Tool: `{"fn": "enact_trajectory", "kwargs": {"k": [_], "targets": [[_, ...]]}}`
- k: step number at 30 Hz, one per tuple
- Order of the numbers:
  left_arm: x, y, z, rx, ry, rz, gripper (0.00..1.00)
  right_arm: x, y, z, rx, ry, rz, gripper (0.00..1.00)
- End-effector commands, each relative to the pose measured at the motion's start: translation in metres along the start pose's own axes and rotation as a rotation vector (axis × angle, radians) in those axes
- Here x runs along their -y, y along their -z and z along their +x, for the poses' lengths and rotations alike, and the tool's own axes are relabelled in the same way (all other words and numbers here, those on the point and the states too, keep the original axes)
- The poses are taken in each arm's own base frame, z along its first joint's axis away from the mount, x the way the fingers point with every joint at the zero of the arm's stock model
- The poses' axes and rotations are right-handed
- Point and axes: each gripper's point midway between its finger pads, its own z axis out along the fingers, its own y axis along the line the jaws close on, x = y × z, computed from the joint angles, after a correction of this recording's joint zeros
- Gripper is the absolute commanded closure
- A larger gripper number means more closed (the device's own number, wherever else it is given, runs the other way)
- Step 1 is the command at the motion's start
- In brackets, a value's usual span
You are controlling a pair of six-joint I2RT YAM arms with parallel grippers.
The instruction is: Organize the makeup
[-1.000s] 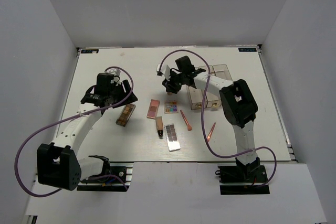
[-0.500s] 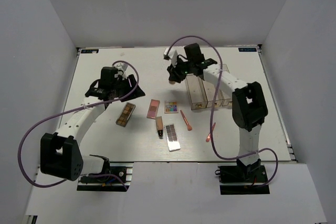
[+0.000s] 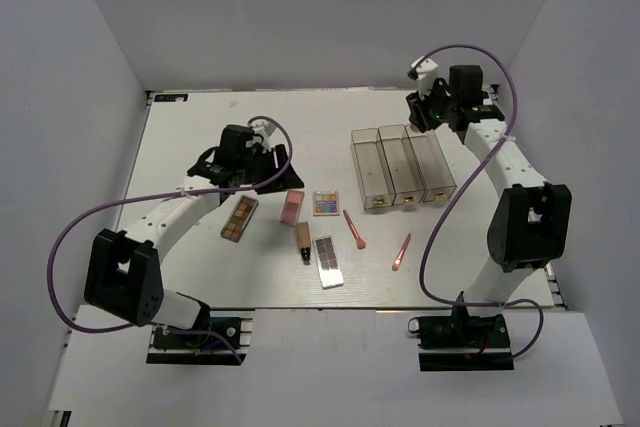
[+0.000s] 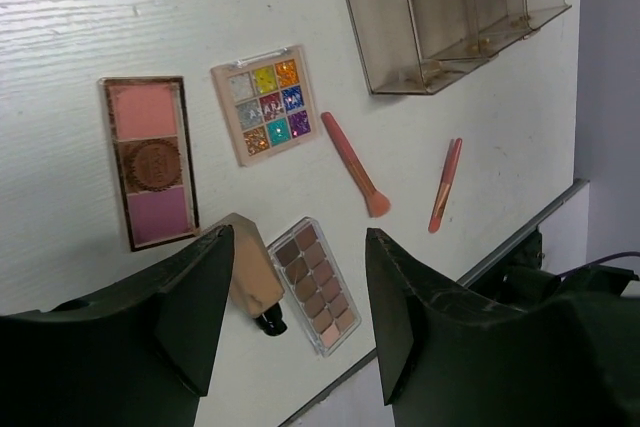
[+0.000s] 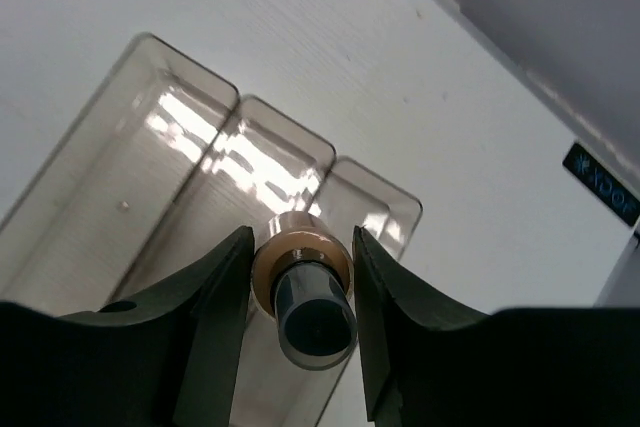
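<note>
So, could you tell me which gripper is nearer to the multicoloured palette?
Left. The left gripper hovers open just above and to the left of the multicoloured palette. The right gripper, holding a bottle, is over the far end of the box.

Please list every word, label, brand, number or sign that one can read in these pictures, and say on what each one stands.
None can be read for certain.
Dark label at the edge of the table, right wrist view: pale characters, blurred and cut off.
Two blue labels at the table's far corners: too small.
Pink palette, middle pan: embossed mark, illegible.
</note>
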Motion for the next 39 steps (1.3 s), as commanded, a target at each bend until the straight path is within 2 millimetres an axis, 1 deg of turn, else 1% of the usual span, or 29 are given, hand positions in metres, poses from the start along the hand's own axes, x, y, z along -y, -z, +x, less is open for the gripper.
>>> {"fn": "enact_trajectory", "kwargs": {"k": [1,2,3,4,5,6,7,8,9,11,12,17,18,19,21,22,23,25,26,27,28,29,30,31,33,34,35,37,39], "targets": [[0.023,-0.004,-0.005,0.006,-0.032,0.063,0.35,0.02,0.014,0.018,-0.031,-0.026,0.041,0.83],[0.022,-0.005,-0.005,0.004,-0.031,0.06,0.35,0.021,0.013,0.025,-0.043,-0.036,0.036,0.83],[0.027,-0.01,0.002,-0.02,-0.039,0.064,0.35,0.022,0.009,0.033,-0.056,-0.048,0.021,0.83],[0.026,-0.011,0.001,-0.021,-0.038,0.06,0.35,0.027,0.008,0.04,-0.063,-0.056,0.02,0.83],[0.031,-0.012,0.003,-0.028,-0.046,0.065,0.35,0.029,0.006,0.045,-0.069,-0.062,0.016,0.83],[0.028,-0.013,0.005,-0.037,-0.039,0.054,0.35,0.027,-0.001,0.053,-0.082,-0.066,-0.005,0.83],[0.028,-0.016,0.008,-0.051,-0.041,0.042,0.35,0.027,-0.005,0.055,-0.085,-0.062,-0.009,0.82],[0.032,-0.017,0.01,-0.057,-0.048,0.044,0.35,0.032,-0.008,0.057,-0.089,-0.057,-0.003,0.82],[0.029,-0.018,0.011,-0.065,-0.043,0.03,0.34,0.033,-0.017,0.067,-0.112,-0.062,-0.006,0.81],[0.032,-0.02,0.018,-0.081,-0.048,0.018,0.33,0.038,-0.024,0.071,-0.123,-0.056,0.0,0.8],[0.029,-0.02,0.021,-0.092,-0.037,0.004,0.32,0.041,-0.032,0.077,-0.135,-0.06,-0.002,0.79],[0.032,-0.025,0.039,-0.14,-0.027,-0.037,0.27,0.048,-0.052,0.092,-0.158,-0.064,-0.001,0.76],[0.03,-0.025,0.04,-0.145,-0.017,-0.049,0.26,0.049,-0.056,0.095,-0.162,-0.065,-0.001,0.74],[0.033,-0.026,0.044,-0.155,-0.023,-0.051,0.26,0.049,-0.058,0.096,-0.166,-0.065,0.0,0.7],[0.029,-0.028,0.049,-0.17,-0.018,-0.083,0.26,0.051,-0.061,0.101,-0.176,-0.066,0.007,0.63],[0.03,-0.029,0.053,-0.182,-0.024,-0.088,0.26,0.052,-0.062,0.104,-0.181,-0.067,0.01,0.51],[0.027,-0.03,0.055,-0.189,-0.021,-0.104,0.25,0.053,-0.063,0.105,-0.183,-0.066,0.014,0.46],[0.024,-0.035,0.066,-0.225,-0.029,-0.142,0.25,0.053,-0.064,0.109,-0.188,-0.069,0.013,0.35],[0.021,-0.036,0.068,-0.235,-0.024,-0.155,0.25,0.053,-0.065,0.109,-0.186,-0.071,0.011,0.33],[0.018,-0.039,0.075,-0.256,-0.03,-0.174,0.24,0.053,-0.064,0.109,-0.184,-0.072,0.01,0.29],[0.02,-0.041,0.08,-0.268,-0.039,-0.177,0.24,0.053,-0.064,0.108,-0.182,-0.076,0.01,0.27],[0.018,-0.042,0.081,-0.274,-0.037,-0.185,0.24,0.052,-0.064,0.106,-0.179,-0.078,0.007,0.27],[0.014,-0.043,0.088,-0.296,-0.043,-0.211,0.23,0.052,-0.062,0.104,-0.173,-0.077,0.009,0.26],[0.015,-0.044,0.089,-0.301,-0.051,-0.219,0.23,0.053,-0.061,0.102,-0.169,-0.081,0.011,0.25],[0.005,-0.043,0.096,-0.331,-0.058,-0.288,0.23,0.055,-0.054,0.093,-0.153,-0.083,0.019,0.25],[0.007,-0.042,0.096,-0.329,-0.068,-0.297,0.23,0.055,-0.051,0.091,-0.145,-0.093,0.02,0.25],[0.002,-0.039,0.098,-0.337,-0.059,-0.331,0.23,0.057,-0.044,0.085,-0.132,-0.094,0.031,0.25],[-0.003,-0.037,0.096,-0.319,-0.066,-0.374,0.22,0.06,-0.036,0.077,-0.111,-0.112,0.051,0.24],[-0.006,-0.034,0.1,-0.323,-0.058,-0.411,0.22,0.063,-0.023,0.07,-0.093,-0.129,0.079,0.24]]}}
